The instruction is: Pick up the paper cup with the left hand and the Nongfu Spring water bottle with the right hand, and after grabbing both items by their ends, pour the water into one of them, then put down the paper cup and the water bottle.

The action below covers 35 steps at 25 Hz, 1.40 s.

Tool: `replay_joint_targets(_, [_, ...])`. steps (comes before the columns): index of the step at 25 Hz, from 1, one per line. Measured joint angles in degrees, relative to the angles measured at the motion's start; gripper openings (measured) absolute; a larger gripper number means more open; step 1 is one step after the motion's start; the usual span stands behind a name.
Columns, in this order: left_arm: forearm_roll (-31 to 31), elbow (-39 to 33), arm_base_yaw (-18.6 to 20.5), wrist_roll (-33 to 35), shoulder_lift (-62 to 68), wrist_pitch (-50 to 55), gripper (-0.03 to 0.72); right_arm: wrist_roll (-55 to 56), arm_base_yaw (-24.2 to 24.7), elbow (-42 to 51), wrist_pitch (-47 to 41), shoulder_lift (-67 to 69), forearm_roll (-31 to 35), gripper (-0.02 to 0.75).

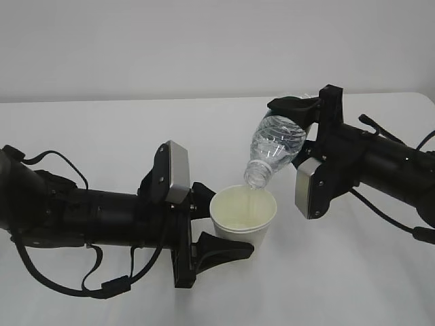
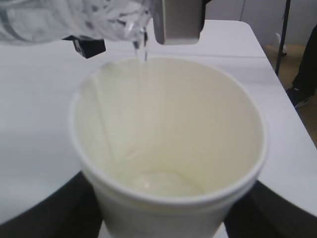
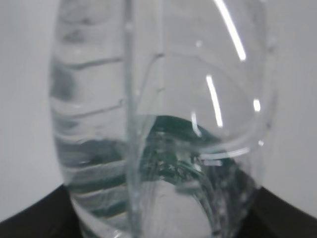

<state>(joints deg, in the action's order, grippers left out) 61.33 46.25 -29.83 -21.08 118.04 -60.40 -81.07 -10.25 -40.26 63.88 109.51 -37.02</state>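
exterior view is showing the white table carrying both black arms. the left hand is reaching in from the left, its claw clamping around the lower part of the paper cup, which is held upright above the middle of the table. the right hand is coming from the right, its claw clamping the base end of the nongfu spring water bottle; the bottle is tilting neck-down, its mouth hanging just above the cup's rim. in the left wrist view a thin stream of the water is falling from the bottle into the cup's cream inside, pooling at the bottom.
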Motion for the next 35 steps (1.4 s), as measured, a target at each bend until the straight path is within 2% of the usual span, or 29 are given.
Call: replay_joint_targets(35, [-2.2, 0.0, 0.0, 0.0, 1.24, -1.48, 0.482, -0.57, 0.0, 0.0, 0.0, 0.0, 0.0, 0.459])
